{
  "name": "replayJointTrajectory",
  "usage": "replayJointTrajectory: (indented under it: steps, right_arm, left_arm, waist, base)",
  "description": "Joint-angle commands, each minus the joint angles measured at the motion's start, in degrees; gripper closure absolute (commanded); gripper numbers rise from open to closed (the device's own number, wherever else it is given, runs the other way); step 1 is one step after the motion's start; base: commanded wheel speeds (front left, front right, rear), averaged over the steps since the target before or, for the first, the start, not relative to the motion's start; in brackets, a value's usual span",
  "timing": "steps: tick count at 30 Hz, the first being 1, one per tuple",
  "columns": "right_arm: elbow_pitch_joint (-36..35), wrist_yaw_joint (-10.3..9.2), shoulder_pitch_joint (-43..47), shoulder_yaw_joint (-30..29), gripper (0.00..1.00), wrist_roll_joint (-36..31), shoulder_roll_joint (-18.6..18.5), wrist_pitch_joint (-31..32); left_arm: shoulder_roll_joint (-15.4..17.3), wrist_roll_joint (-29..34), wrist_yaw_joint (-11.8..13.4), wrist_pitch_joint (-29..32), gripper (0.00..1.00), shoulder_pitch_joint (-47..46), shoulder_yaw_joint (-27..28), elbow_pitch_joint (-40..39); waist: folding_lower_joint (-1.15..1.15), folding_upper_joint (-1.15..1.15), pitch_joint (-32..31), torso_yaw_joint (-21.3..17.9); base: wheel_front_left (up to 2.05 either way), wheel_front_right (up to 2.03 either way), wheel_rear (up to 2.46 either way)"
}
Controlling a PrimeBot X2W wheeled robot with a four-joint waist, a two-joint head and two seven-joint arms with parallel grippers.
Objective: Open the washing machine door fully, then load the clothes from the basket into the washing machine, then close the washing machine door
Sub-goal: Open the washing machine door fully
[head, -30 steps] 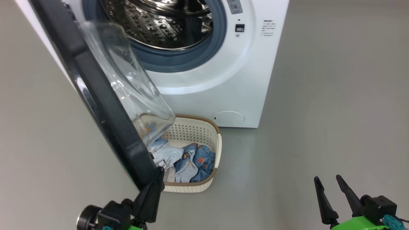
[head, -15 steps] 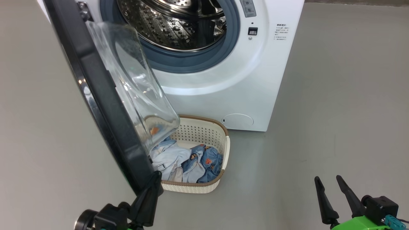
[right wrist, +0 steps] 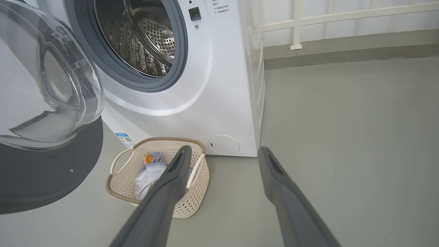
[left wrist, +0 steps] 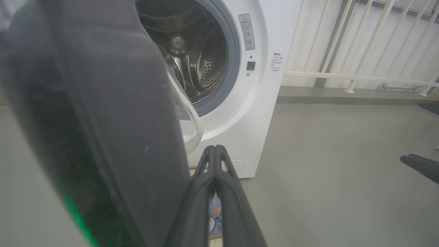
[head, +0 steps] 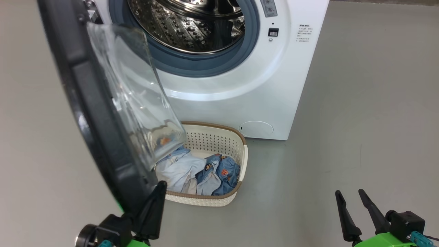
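- Grey floor (head: 360, 103) holds the basket (head: 244, 152) of clothes (head: 178, 169).
- Your left claw (head: 159, 187), pinched shut, sits by the washing machine door (head: 82, 103) rim.
- Your right claw (head: 349, 193) gapes, empty.

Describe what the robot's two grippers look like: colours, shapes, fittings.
Both match. The left gripper and right gripper each have two long, slim black jaws tapering to points, with slotted openings near the tips. Each sits on a black housing over a bright green shell carrying a teal connector. A thin dark cable runs off from the right one's connector.
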Motion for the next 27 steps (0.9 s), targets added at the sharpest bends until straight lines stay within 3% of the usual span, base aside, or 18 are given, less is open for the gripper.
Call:
replayJointTrajectory:
  steps: [1,27]
  right_arm:
    - [-1.21,0.09,-1.7,1.29,0.0,0.48,-0.61,-0.74]
    - [-1.41,0.09,-1.18,1.18,0.0,0.16,-1.23,-0.74]
  left_arm:
    - [1.73,-0.76,1.67,-0.3,1.0,-2.89,4.13,-0.13]
    - [2.95,-3.81,5.84,-1.66,1.0,0.27,9.58,0.21]
  waist:
    - [0.0,0.0,0.13,-0.08]
    - [0.0,0.0,0.22,8.52]
  base:
    - [0.0,0.0,0.0]
    - [0.0,0.0,0.0]
